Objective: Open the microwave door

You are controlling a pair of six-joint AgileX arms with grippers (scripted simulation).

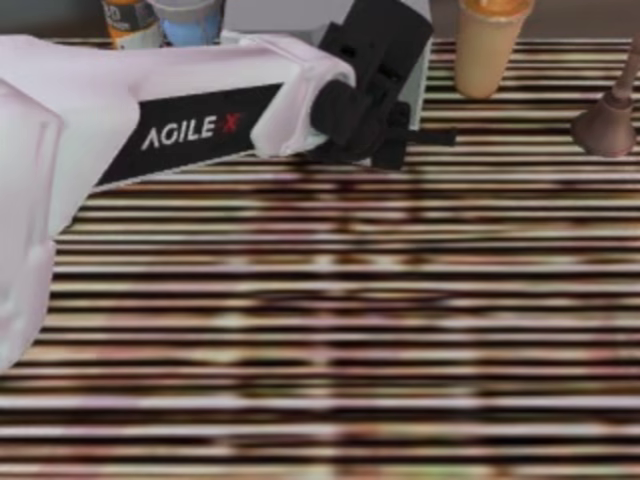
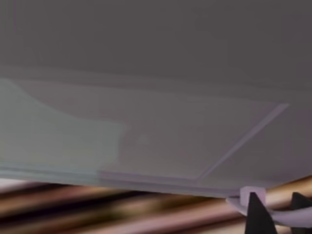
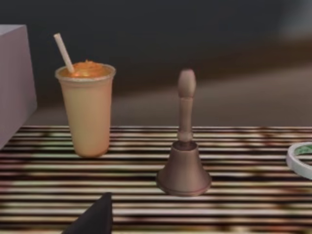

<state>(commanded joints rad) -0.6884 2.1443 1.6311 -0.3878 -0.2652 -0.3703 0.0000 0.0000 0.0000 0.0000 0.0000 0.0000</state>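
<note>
The light-grey microwave (image 1: 275,14) stands at the table's far edge, mostly hidden under my left arm. In the left wrist view the microwave door (image 2: 146,131), with its big greyish window, fills almost the whole frame from close up. Its pale bar handle (image 2: 238,202) runs along one edge, just above the striped table. My left gripper (image 2: 279,210) is shut on the handle, one dark fingertip (image 2: 256,217) on each side of the bar. From above, the left gripper (image 1: 385,130) is pressed against the microwave's front. Only one dark fingertip (image 3: 100,217) of my open right gripper shows.
A tan cup (image 1: 488,42) with a straw stands just right of the microwave, and a brown hand bell (image 1: 606,118) sits further right. An orange bottle (image 1: 130,20) and a blue cup (image 1: 190,18) are at the back left. A tape roll (image 3: 301,158) lies beside the bell.
</note>
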